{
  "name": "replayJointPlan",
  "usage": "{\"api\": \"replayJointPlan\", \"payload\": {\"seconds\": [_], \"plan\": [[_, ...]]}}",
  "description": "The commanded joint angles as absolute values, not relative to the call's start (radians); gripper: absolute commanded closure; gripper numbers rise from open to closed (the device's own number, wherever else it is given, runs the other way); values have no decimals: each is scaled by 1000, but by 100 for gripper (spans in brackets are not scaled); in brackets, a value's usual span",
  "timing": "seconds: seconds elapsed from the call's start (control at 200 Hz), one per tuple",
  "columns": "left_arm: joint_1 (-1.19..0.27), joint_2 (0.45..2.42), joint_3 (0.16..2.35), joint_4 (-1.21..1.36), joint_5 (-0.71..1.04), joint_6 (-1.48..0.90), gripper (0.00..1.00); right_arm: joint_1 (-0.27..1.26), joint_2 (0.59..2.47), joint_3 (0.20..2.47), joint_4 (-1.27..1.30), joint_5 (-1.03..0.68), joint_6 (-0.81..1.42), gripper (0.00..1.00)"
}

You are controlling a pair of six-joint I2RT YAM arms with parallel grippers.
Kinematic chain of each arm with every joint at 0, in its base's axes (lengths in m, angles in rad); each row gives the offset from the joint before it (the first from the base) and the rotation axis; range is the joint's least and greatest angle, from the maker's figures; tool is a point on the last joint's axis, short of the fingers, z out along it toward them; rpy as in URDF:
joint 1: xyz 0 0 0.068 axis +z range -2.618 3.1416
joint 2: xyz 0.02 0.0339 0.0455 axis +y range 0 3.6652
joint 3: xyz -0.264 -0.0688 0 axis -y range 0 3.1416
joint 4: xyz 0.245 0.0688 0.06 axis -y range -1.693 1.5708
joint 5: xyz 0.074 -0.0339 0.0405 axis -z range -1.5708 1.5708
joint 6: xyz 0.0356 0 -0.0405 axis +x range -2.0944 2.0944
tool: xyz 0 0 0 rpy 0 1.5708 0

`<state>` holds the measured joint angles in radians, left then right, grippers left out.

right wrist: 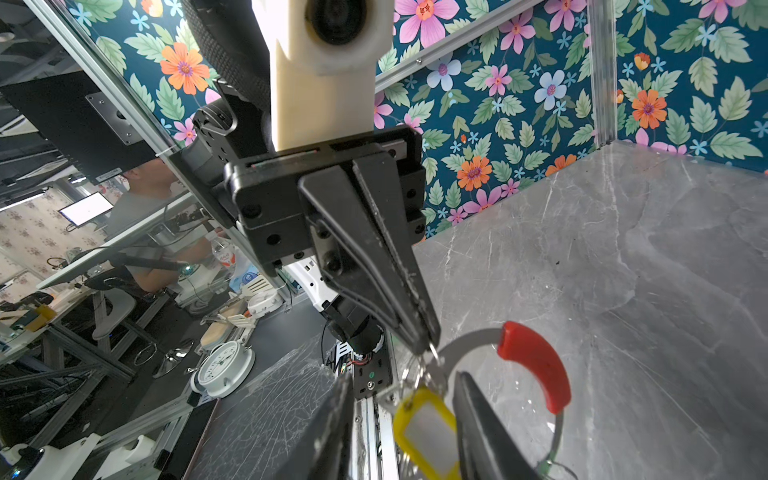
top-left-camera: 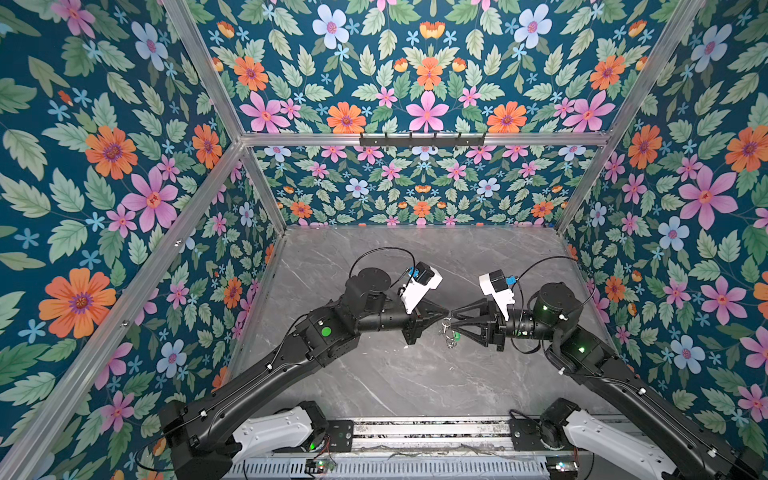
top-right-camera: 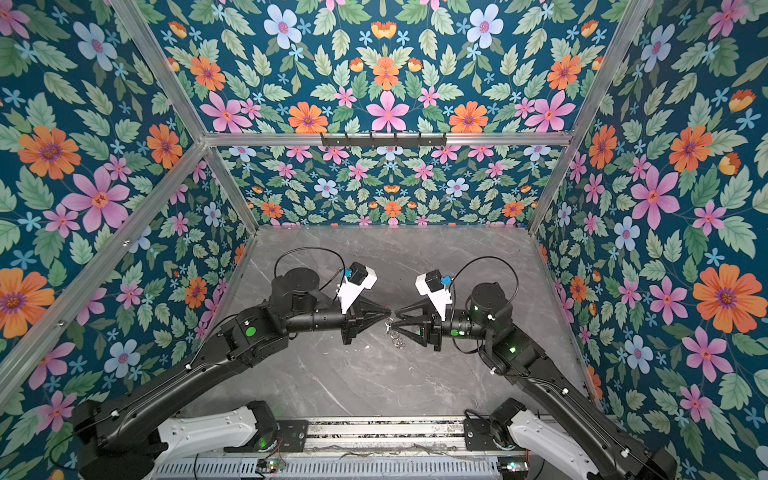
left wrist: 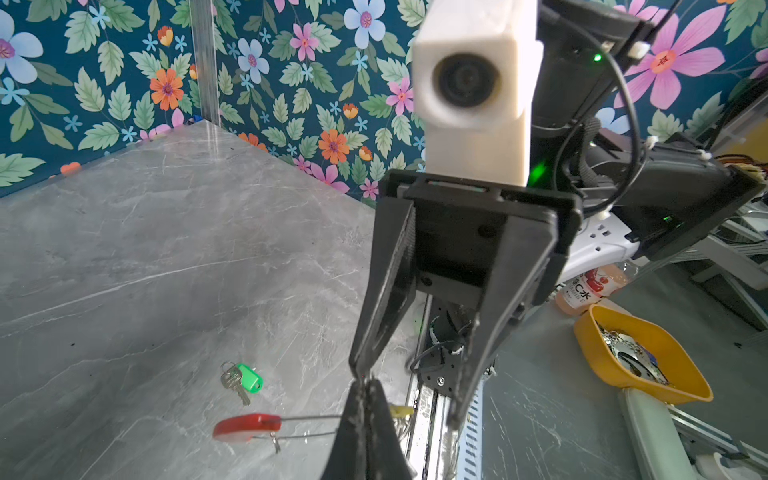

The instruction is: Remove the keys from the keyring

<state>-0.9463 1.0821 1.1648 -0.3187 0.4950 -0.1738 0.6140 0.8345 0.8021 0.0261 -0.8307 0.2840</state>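
Left gripper [top-left-camera: 447,312] and right gripper [top-left-camera: 454,316] meet tip to tip above the marble table [top-left-camera: 374,374] in both top views.
Left wrist view: the left jaws, shut, pinch the keyring [left wrist: 247,426] wire; the green-tagged key [left wrist: 243,380] lies on the table beyond. Right wrist view: the right jaws, parted, flank the hanging yellow-tagged key [right wrist: 428,432].

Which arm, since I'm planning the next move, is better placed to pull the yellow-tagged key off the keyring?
Right. The right gripper stands open with the yellow tag between its jaws, while the left gripper is shut on the keyring, steadying it.
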Motion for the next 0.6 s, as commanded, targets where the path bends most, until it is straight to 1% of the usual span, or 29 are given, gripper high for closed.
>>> {"api": "replayJointPlan", "payload": {"seconds": [0.0, 0.085, 0.195, 0.36, 0.48, 0.595], "plan": [[-946, 1081, 1180, -342, 464, -166, 100, 615, 833, 804, 5, -813, 265, 56], [-946, 1080, 1177, -332, 453, -178, 100, 615, 836, 801, 5, -803, 264, 54], [-946, 1082, 1176, -330, 444, -184, 100, 619, 849, 814, -10, -802, 247, 54], [-946, 1080, 1185, -331, 417, -197, 100, 666, 871, 854, -99, -755, 176, 55], [-946, 1079, 1186, -327, 403, -209, 100, 676, 876, 855, -108, -728, 163, 62], [-946, 1078, 1185, -323, 410, -215, 100, 678, 884, 858, -122, -715, 154, 62]]}}
